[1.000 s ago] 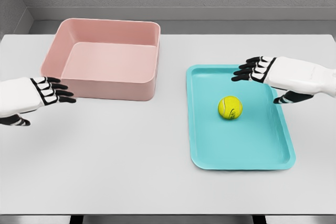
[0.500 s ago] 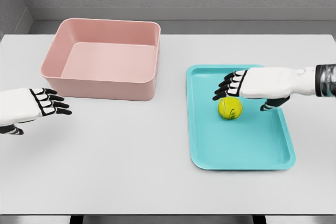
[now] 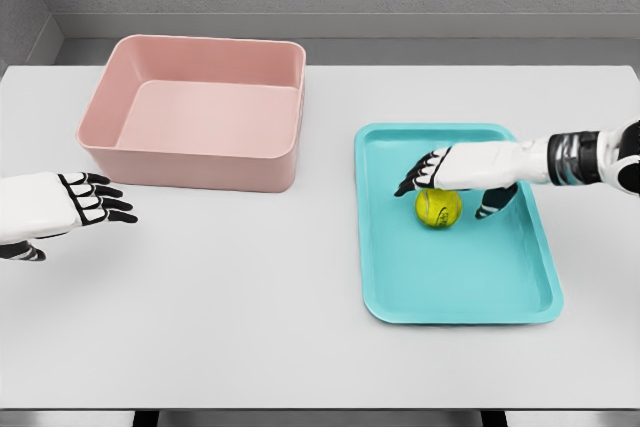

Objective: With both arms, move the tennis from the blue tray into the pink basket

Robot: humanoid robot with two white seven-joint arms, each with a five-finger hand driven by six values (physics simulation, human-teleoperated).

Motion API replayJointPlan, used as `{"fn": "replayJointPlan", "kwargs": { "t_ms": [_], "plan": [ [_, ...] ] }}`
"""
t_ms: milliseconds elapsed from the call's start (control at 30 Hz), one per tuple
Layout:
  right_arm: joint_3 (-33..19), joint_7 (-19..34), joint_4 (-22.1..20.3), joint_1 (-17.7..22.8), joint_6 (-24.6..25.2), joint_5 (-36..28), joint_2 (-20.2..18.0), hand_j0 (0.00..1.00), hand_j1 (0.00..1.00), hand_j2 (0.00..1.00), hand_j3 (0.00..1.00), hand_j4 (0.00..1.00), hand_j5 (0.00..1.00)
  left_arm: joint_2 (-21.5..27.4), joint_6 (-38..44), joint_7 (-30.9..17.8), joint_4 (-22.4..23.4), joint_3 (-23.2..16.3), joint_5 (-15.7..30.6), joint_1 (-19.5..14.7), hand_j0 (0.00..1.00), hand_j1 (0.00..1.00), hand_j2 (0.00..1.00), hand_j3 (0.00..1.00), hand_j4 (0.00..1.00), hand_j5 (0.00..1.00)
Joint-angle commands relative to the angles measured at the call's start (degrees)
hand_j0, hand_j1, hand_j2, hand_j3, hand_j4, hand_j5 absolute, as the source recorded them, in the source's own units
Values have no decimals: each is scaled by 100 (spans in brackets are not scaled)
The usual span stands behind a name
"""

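Right hand (image 3: 452, 175): white shell, black fingers, reaching in from the right over the blue tray (image 3: 390, 277). It sits directly above the tennis ball (image 3: 438, 209), palm down, fingers (image 3: 412, 181) stretched past the ball's far-left side, thumb (image 3: 494, 204) dropped on the ball's right. The palm looks to be touching or just clear of the ball's top; from this angle contact cannot be settled. The fingers are extended, not wrapped around the ball, so the hand reads as unclenched and holding nothing.

Tennis ball: yellow-green, resting on the floor of the blue tray, in the tray's upper half and a little left of its middle, under the right hand.

Blue tray: shallow, turquoise, rounded corners, lying flat on the table (image 3: 250, 297). Only the ball lies in it.

Left hand (image 3: 78, 202): far to the left of the tray, near the table's left edge, hovering low over the surface. Fingers spread and straight, pointing toward the tray, grasping nothing.

Pink basket (image 3: 280, 52): deep rectangular tub, left of the tray and further back, well apart from it. Its near-left corner stands just beyond the left hand.

Table: white, flat, carrying tray and basket; grey wall behind it.
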Motion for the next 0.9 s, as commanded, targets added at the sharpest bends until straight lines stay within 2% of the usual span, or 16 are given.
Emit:
{"fn": "replayJointPlan", "kwargs": {
  "t_ms": [0, 333, 467, 667, 800, 867],
  "plan": [
    [61, -2, 46, 0, 15, -20, 46, 99, 99, 99, 99, 99, 99, 24, 8, -39, 6, -2, -35, 0, 100, 100, 100, 100, 100, 100],
    [184, -2, 19, 18, 15, 24, 160, 97, 97, 97, 97, 97, 97, 15, 8, -241, 59, -11, -281, -9, 100, 100, 100, 100, 100, 100],
    [184, -2, 37, 9, 15, 59, 152, 88, 88, 88, 88, 88, 88, -29, 8, -241, 146, -37, -272, -9, 100, 100, 100, 100, 100, 100],
    [184, -2, 55, 0, 15, 76, 143, 82, 82, 82, 82, 82, 82, -362, 8, -241, 357, -90, -272, -44, 100, 100, 100, 100, 100, 100],
    [184, -2, 46, 17, 15, 173, 143, 76, 76, 76, 76, 76, 76, -591, 8, -250, 480, -90, -343, -70, 100, 100, 100, 100, 100, 100],
    [184, -2, 54, 9, 15, 173, 152, 64, 64, 64, 64, 64, 64, -670, 8, -250, 498, -90, -360, -88, 100, 100, 100, 100, 100, 100]
  ]
}}
